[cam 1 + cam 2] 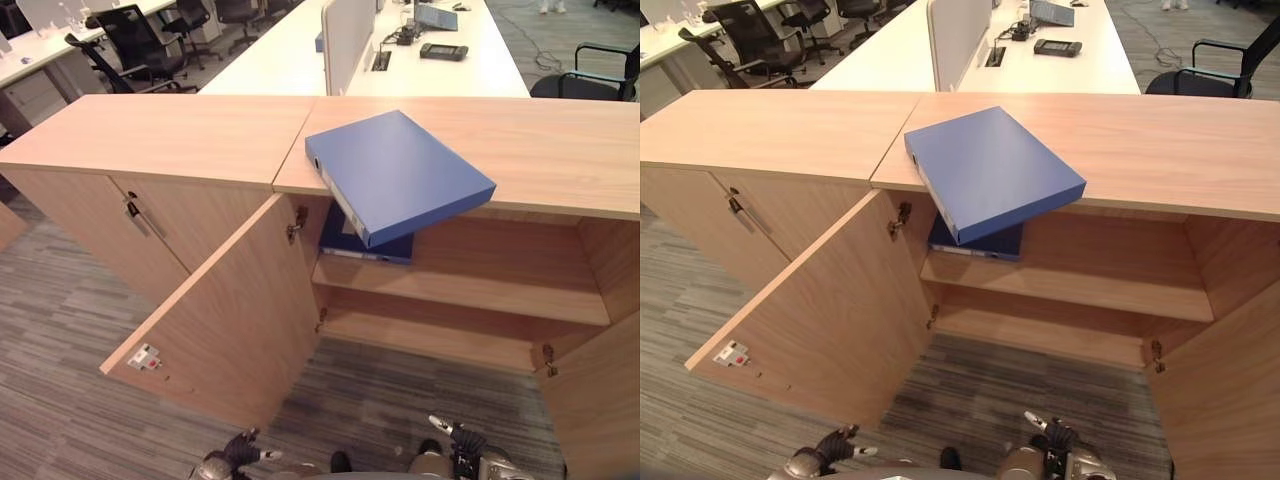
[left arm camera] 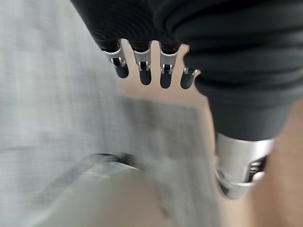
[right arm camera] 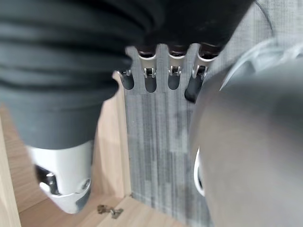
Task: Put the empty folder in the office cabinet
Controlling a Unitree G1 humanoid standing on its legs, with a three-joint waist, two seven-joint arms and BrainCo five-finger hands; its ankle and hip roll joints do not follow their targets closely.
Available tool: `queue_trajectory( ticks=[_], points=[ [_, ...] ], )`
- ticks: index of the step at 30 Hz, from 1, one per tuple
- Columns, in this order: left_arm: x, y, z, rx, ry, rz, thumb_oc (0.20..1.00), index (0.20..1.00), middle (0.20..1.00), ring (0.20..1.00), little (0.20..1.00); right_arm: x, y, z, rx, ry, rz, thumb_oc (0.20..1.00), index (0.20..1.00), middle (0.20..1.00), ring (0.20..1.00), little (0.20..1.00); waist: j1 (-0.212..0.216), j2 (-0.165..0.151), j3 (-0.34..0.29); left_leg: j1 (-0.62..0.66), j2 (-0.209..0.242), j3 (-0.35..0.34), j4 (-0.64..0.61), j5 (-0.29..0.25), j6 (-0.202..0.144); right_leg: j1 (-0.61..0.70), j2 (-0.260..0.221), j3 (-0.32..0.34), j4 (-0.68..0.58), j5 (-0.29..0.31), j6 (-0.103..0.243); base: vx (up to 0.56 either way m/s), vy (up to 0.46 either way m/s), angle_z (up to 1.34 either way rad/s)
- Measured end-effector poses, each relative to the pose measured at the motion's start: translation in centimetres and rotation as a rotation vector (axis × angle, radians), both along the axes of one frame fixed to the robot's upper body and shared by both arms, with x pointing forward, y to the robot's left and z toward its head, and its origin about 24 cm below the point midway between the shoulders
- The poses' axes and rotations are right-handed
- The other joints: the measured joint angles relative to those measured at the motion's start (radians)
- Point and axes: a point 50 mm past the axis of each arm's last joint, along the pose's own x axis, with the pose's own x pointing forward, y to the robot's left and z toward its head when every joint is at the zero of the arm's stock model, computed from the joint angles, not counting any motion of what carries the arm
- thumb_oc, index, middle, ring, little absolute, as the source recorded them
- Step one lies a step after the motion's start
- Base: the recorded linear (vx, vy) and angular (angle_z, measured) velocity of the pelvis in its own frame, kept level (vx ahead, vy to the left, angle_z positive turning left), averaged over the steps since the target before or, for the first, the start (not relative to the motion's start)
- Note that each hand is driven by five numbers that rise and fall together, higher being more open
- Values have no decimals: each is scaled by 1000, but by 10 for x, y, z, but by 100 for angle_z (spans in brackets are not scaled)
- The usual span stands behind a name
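text: none legible | labels: none | numbers: none

The wooden cabinet (image 1: pixel 180 140) stood on grey carpet (image 1: pixel 60 330) with both doors of its right half swung open, and a blue folder (image 1: pixel 400 172) lay flat on its top, turned at an angle so that one corner hung out past the front edge above the open part. Below that folder, on the upper shelf (image 1: pixel 470 285) inside the cabinet, a second, darker blue folder (image 1: pixel 365 245) lay flat at the left end, while the lower shelf (image 1: pixel 430 340) sat beneath it. Behind the cabinet ran a long white desk (image 1: pixel 290 60) carrying a few small dark devices (image 1: pixel 442 51).
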Motion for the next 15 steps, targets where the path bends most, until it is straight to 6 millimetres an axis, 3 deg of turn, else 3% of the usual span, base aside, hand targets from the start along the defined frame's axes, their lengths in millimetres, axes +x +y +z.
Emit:
queue_trajectory(
  ticks=[2, 7, 11, 15],
  points=[
    [17, -10, 37, -84, -200, -135, 1000, 1000, 1000, 1000, 1000, -8, -4, -1, -11, 19, -7, 1000, 1000, 1000, 1000, 1000, 1, 15, -9, 17, 32, -9, -11, -1, -29, 27, 50, -3, -60, 22, -11, 135, -138, -11],
    [37, -6, 74, -101, -329, -277, 1000, 1000, 1000, 1000, 1000, -27, -24, 0, -56, 64, -23, 1000, 1000, 1000, 1000, 1000, -9, 61, -41, 29, 95, -20, -5, 0, -64, 135, 155, -42, -251, 77, -58, 102, -145, 2],
    [44, -2, 86, -91, -369, -319, 1000, 1000, 1000, 1000, 1000, -33, -29, 1, -71, 79, -15, 1000, 1000, 1000, 1000, 1000, -9, 75, -46, 49, 117, -29, -5, -1, -73, 167, 186, -48, -295, 79, -78, 88, -130, 2],
    [56, -12, 123, -147, -514, -384, 1000, 1000, 1000, 1000, 1000, -38, -29, 0, -74, 93, -3, 1000, 1000, 1000, 1000, 1000, -6, 77, -45, 51, 138, -39, -7, -2, -95, 172, 206, -53, -295, 67, -88, 67, -179, 1]
  ],
)
